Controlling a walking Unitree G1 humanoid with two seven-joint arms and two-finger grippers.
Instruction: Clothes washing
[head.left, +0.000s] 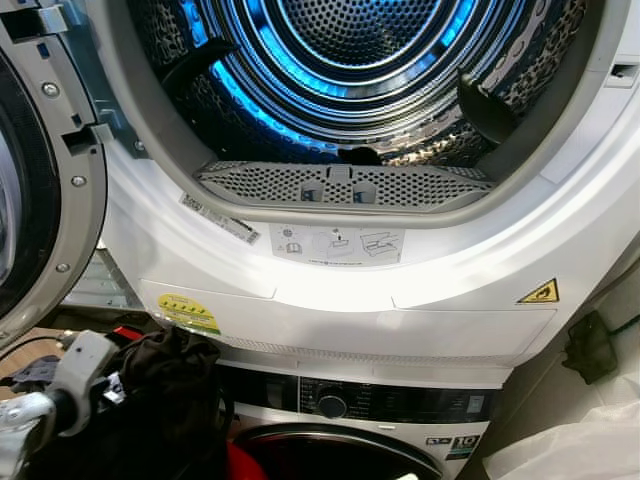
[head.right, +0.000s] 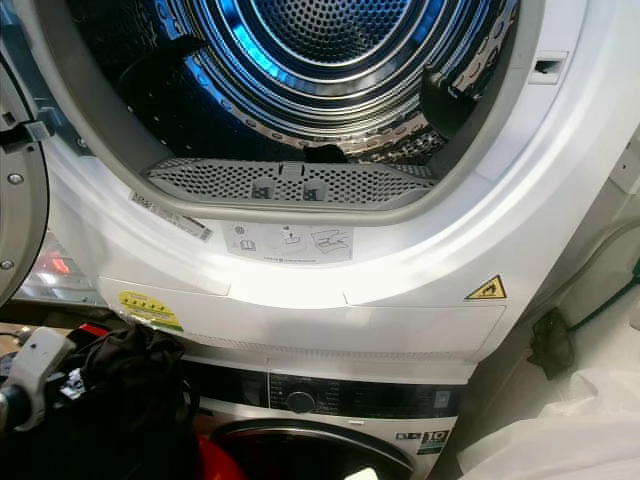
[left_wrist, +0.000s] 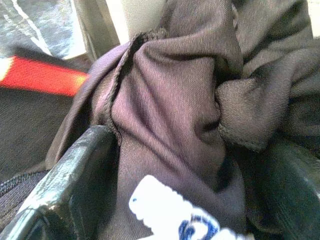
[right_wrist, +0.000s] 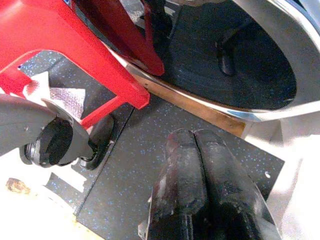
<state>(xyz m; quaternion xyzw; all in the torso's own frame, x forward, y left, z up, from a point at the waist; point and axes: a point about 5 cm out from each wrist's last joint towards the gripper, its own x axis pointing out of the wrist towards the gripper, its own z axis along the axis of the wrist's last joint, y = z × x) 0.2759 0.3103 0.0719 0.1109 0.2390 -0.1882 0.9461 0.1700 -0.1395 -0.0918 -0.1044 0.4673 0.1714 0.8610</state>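
Fabric fills the left tool (left_wrist: 165, 200): its two black fingers (left_wrist: 65, 180) are open wide around a bunched dark garment (head.left: 170, 400), low at about 7 o'clock in the head views, in front of the lower machine's control panel (head.left: 390, 405). From there the open dryer drum (head.left: 350, 60) lies up at roughly 1 o'clock, its mouth wide, the lint filter (head.left: 345, 185) along its lower lip and the door (head.left: 40, 180) swung out at 9 o'clock. The left arm is plainly the nearer; a lift up and over that lip looks like the likely next move. The right tool (right_wrist: 195, 150) hangs idle, fingers pressed together, over dark speckled floor (right_wrist: 150, 145) beside a red stool (right_wrist: 65, 45).
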